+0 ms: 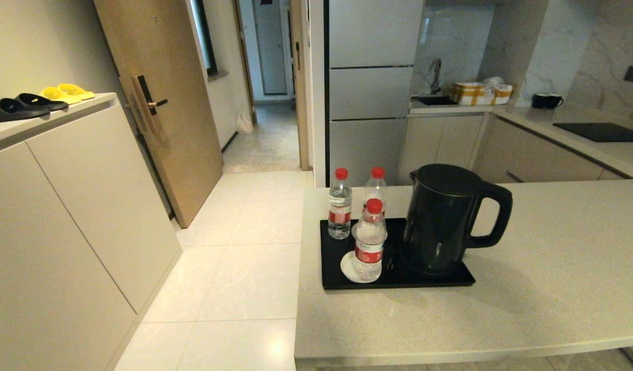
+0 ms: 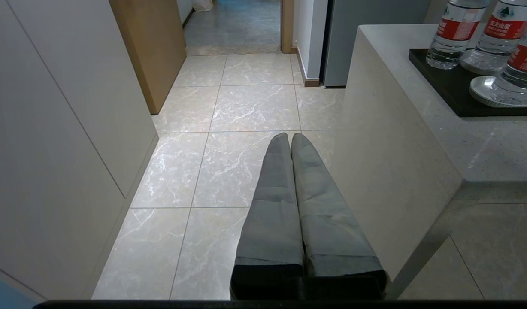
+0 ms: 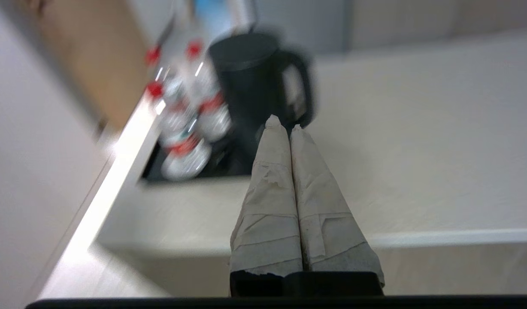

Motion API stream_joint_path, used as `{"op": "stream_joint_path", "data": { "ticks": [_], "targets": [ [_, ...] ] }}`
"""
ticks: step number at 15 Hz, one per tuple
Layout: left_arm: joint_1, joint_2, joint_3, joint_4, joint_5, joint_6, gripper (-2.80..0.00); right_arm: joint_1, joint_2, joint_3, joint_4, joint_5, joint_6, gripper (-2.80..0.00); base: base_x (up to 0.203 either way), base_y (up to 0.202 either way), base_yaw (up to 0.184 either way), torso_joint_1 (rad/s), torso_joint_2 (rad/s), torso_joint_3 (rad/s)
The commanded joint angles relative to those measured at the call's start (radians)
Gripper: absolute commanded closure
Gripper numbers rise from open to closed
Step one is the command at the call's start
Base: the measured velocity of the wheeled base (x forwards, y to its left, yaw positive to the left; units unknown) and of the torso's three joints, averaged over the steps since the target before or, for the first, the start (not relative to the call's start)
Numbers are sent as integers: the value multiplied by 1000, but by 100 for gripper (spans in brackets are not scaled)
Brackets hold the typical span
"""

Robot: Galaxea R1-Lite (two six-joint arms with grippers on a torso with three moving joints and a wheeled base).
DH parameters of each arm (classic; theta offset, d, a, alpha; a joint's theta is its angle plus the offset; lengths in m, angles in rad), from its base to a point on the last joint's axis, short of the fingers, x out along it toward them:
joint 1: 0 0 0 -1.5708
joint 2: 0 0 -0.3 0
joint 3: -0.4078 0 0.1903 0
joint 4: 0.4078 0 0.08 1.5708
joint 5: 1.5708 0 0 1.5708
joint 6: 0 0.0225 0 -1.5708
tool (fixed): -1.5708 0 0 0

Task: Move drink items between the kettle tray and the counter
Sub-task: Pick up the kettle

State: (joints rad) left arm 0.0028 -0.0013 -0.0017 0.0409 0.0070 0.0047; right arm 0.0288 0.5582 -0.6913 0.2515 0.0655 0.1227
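The black kettle [image 1: 448,219] stands on the right part of the black kettle tray [image 1: 332,268], its loop handle to the right. Three clear water bottles with red caps share the tray's left part: one at the far left [image 1: 340,204], one behind [image 1: 377,185], one in front [image 1: 370,242] standing on a white saucer [image 1: 348,268]. The tray lies on the pale speckled counter [image 1: 528,288]. Neither arm shows in the head view. My left gripper [image 2: 289,138] is shut and empty, low beside the counter's left end. My right gripper [image 3: 284,125] is shut and empty, before the counter's front edge, pointing at the kettle [image 3: 255,81].
A cream cabinet [image 1: 64,206] with black and yellow slippers [image 1: 35,100] stands to the left across a tiled floor. At the back right are a black hob [image 1: 600,132], two black mugs [image 1: 547,101] and a sink. The counter to the right of the tray is bare.
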Motion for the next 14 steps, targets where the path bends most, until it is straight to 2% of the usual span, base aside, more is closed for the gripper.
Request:
{"op": "stream_joint_path", "data": {
  "ticks": [1,3,5,7,9,11,12,14],
  "targets": [
    [0,1,0,1,1,0,0,48,306,-144,46,83,9,0,0,0,0,0,0,0],
    [0,1,0,1,1,0,0,114,542,-143,-21,121,11,0,0,0,0,0,0,0],
    [0,1,0,1,1,0,0,165,746,-134,-138,54,10,0,0,0,0,0,0,0],
    [0,1,0,1,1,0,0,224,895,-104,-294,-100,4,0,0,0,0,0,0,0],
    [0,1,0,1,-1,0,0,295,967,-89,-461,-340,-43,0,0,0,0,0,0,0],
    [0,1,0,1,-1,0,0,345,1029,-88,-497,-534,-64,0,0,0,0,0,0,0],
    [0,1,0,1,1,0,0,359,1054,-85,-507,-635,-69,-280,0,0,0,0,0,0],
    [0,1,0,1,-1,0,0,394,1066,-81,-522,-748,-79,-280,0,0,0,0,0,0]
  ]
}}
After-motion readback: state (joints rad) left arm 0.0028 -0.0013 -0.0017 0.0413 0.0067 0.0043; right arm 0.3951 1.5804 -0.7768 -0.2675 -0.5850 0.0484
